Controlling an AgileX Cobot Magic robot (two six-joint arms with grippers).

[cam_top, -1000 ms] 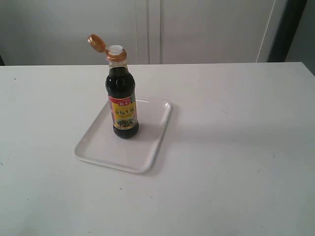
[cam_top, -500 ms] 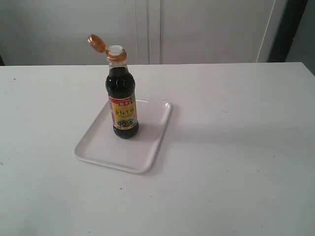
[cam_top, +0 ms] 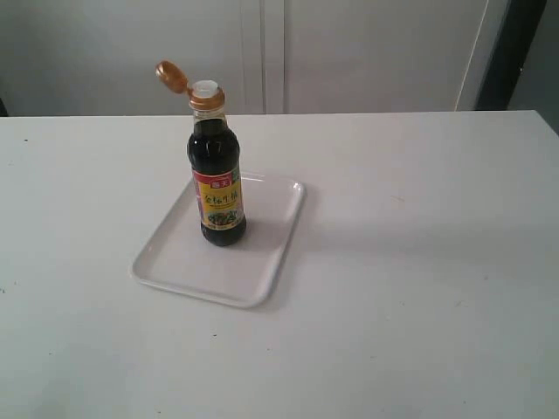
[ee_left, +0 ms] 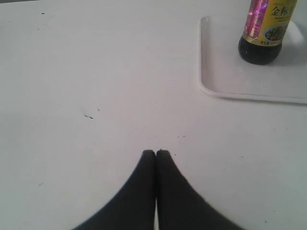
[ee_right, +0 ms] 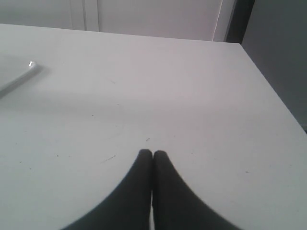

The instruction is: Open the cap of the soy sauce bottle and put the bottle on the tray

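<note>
The soy sauce bottle (cam_top: 217,183) stands upright on the white tray (cam_top: 188,262), dark liquid inside and a red and yellow label on its front. Its copper-orange cap (cam_top: 171,76) is flipped back on its hinge, baring the white spout (cam_top: 205,87). No arm shows in the exterior view. In the left wrist view, my left gripper (ee_left: 156,152) is shut with nothing in it, hanging over bare table well apart from the bottle (ee_left: 266,29) and tray (ee_left: 216,86). My right gripper (ee_right: 152,153) is shut too and empty, with only a tray corner (ee_right: 29,67) in view.
The white table (cam_top: 419,262) spreads round the tray. A pale wall with panel seams rises behind it (cam_top: 349,52). The table's side edge (ee_right: 268,86) runs past my right gripper, with dark floor beyond.
</note>
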